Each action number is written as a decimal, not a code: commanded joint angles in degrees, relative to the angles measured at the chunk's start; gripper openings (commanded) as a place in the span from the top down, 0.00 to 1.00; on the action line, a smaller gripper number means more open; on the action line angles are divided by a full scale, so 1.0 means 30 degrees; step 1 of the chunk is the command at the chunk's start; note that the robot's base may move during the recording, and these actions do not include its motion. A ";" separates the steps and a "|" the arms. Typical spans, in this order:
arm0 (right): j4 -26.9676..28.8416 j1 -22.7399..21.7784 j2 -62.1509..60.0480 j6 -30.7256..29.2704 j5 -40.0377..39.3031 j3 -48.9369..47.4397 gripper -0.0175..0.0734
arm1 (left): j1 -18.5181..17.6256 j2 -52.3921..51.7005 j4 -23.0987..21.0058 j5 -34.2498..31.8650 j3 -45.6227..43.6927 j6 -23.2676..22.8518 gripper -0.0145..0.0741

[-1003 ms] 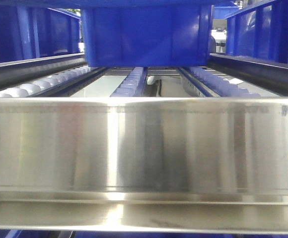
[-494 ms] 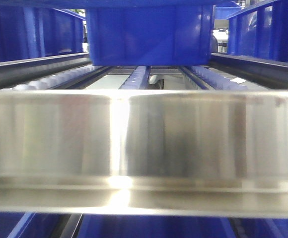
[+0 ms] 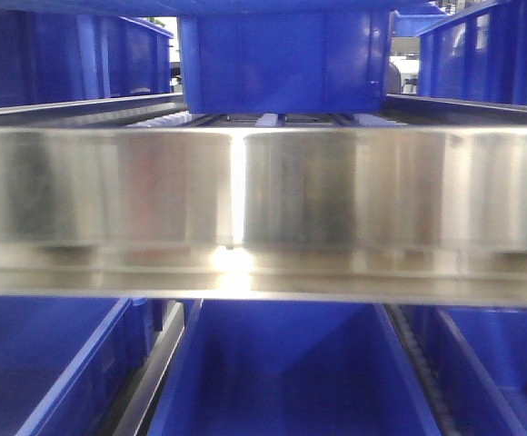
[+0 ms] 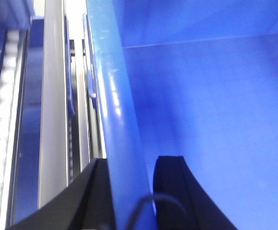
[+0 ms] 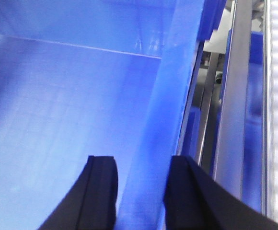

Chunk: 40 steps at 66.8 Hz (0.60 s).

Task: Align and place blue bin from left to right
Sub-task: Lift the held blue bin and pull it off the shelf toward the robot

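Observation:
In the left wrist view, the blue bin (image 4: 201, 120) fills the right side, open and bare inside. My left gripper (image 4: 132, 160) straddles the bin's left wall rim (image 4: 112, 96), one black finger outside, one inside, shut on the wall. In the right wrist view, my right gripper (image 5: 141, 158) clamps the right wall rim (image 5: 172, 96) of the blue bin (image 5: 67, 105) the same way. The front view shows no gripper. There, an open blue bin (image 3: 282, 363) lies below the steel rail, and I cannot tell whether it is the held one.
A wide steel rail (image 3: 263, 200) crosses the front view. Above it a blue bin (image 3: 282, 59) stands on roller lanes, with more bins at left (image 3: 64, 54) and right (image 3: 482, 50). Steel rails (image 4: 50, 96) and white roller strips (image 5: 275, 96) run beside the held bin.
The front view has sunk: the steel rail rose in the picture, the roller lanes above it shrank to a sliver, and open blue bins on the lower level came into sight.

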 commanded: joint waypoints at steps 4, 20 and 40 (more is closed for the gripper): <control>-0.1324 -0.0181 -0.0172 0.0335 -0.1358 -0.0229 0.88 | -0.0120 -0.0659 -0.0666 -0.1015 -0.0315 0.0157 0.96; -0.1324 -0.0181 -0.0172 0.0335 -0.1358 -0.0229 0.88 | -0.0120 -0.0659 -0.0666 -0.1015 -0.0315 0.0157 0.96; -0.1324 -0.0181 -0.0172 0.0335 -0.1358 -0.0229 0.88 | -0.0120 -0.0659 -0.0666 -0.1015 -0.0315 0.0157 0.96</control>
